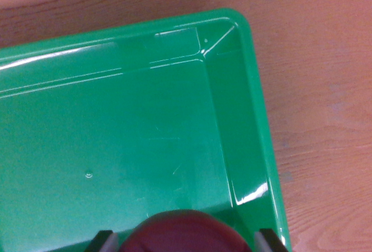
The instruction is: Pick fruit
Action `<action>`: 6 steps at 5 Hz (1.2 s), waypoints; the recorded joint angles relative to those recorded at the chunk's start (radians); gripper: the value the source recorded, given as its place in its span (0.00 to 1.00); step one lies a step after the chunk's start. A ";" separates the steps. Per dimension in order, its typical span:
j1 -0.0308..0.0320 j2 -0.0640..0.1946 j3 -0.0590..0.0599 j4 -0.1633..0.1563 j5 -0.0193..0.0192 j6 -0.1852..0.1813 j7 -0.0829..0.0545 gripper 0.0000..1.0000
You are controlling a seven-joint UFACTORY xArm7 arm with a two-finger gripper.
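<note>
1. No brand, label or writing can be read anywhere in the wrist view; the green bin (133, 135) carries only light scratches and one tiny round mark on its floor, toward the view's left.
2. The surface (319, 60) is wood with a reddish-brown tone and a clear grain. It shows along the top of the view and down the wrist view's right side. Nothing of the room beyond it is visible.
3. The bin is smooth, shiny plastic w/ a rounded corner at the upper right of the view. Its rim catches bright reflections along the top edge and near the lower right wall. It rests on the surface and fills most of the picture.
4. The fruit (185, 233), a dark red rounded thing, sits at the bottom centre of the view, above the bin's floor. Its kind I cannot tell, as only the top part shows.
5. The end effector (186, 241) appears as two grey-black fingertips (102, 241) at the bottom edge, one on each side of the fruit. They stand just beside it, approx. touching, so it seems clamped on the fruit.
6. Nothing else lies inside the visible part of the bin, and no other thing stands on the surface.
</note>
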 joint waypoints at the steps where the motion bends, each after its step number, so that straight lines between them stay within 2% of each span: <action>1: 0.0003 -0.009 0.000 0.019 0.0002 0.028 -0.002 1.00; 2: 0.0003 -0.009 0.000 0.019 0.0002 0.028 -0.002 1.00; 3: 0.0006 -0.018 0.000 0.035 0.0003 0.053 -0.003 1.00; 6: 0.0009 -0.024 0.000 0.048 0.0005 0.072 -0.004 1.00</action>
